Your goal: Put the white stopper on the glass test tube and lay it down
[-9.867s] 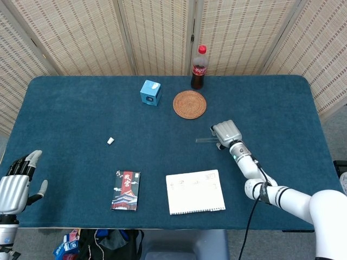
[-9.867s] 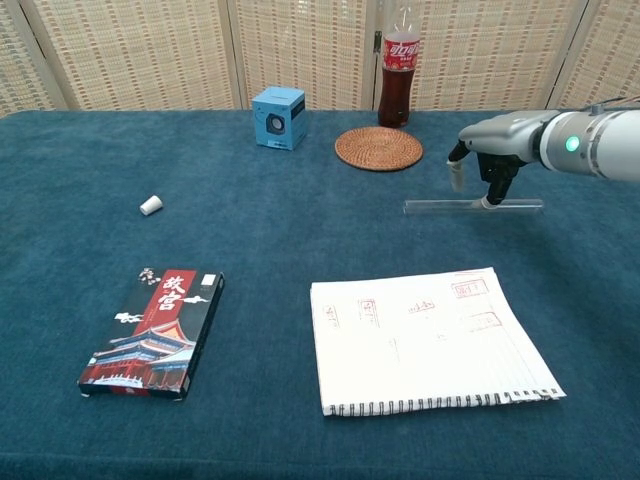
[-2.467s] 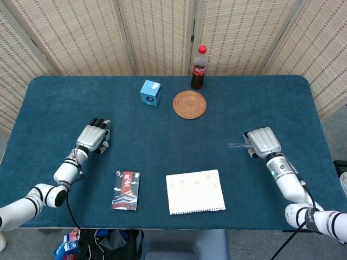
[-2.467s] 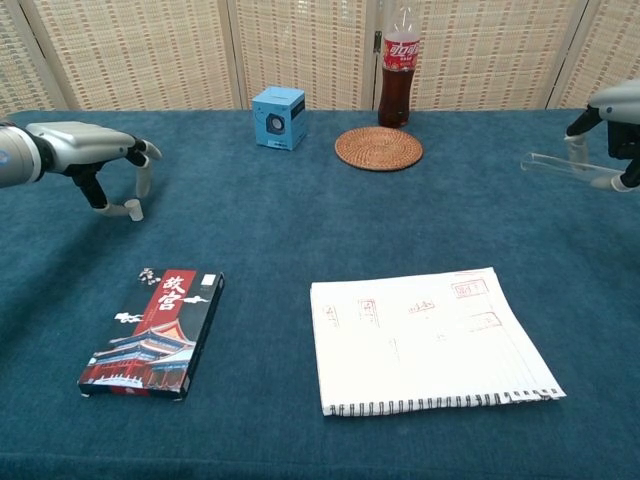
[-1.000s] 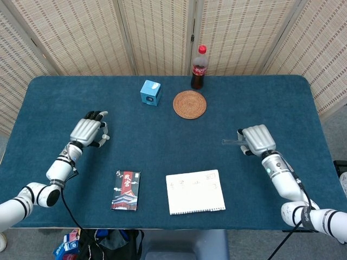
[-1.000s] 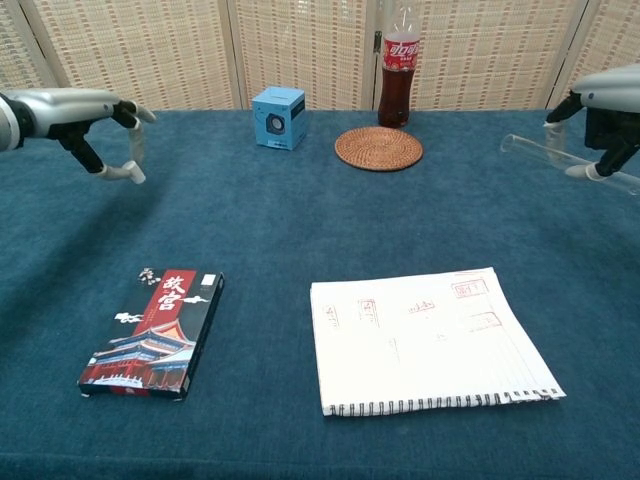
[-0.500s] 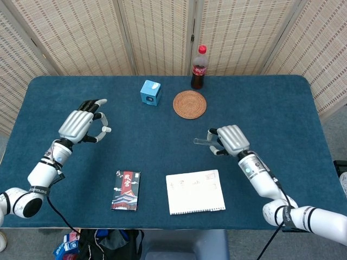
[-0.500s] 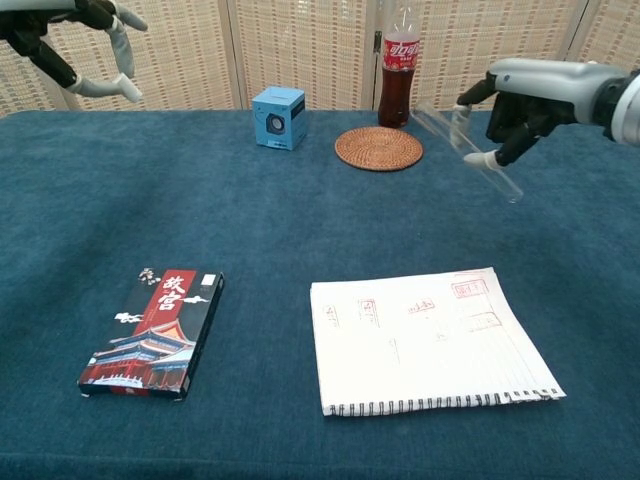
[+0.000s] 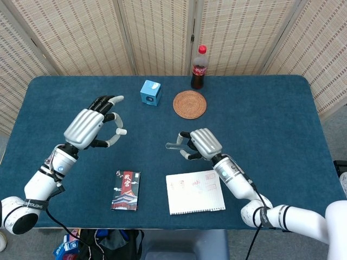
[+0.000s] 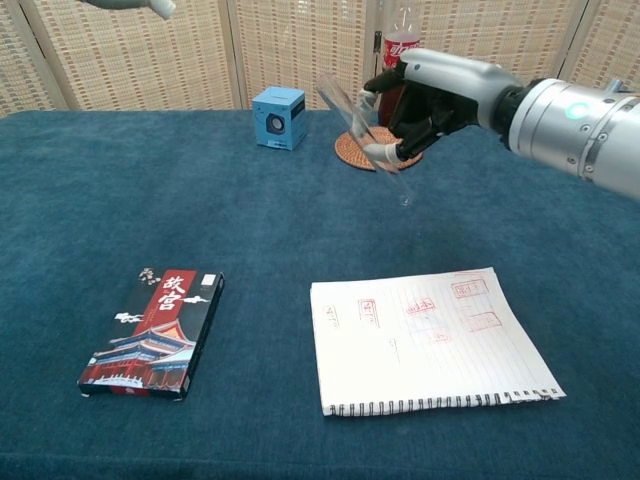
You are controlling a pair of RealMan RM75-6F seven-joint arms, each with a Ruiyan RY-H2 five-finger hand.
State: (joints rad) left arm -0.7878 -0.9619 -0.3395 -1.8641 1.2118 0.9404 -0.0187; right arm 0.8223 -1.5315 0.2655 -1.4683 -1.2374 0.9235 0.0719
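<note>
Both task things are off the table [image 9: 282, 108] and in the air above its middle, so the pickups look done; joining them and laying the tube down are left.

Nearest the front edge, the right hand [image 9: 203, 143] grasps the glass test tube [image 10: 360, 128], its fingertips pinching it near the middle. In the chest view the tube's long axis runs on a slant, one end up and toward the left edge, the other down toward the right; which end is the mouth I cannot tell.

Further toward the left edge, the left hand [image 9: 89, 127] pinches the white stopper [image 9: 122, 131] at its fingertips. Stopper and tube are well apart, with open air between them.
</note>
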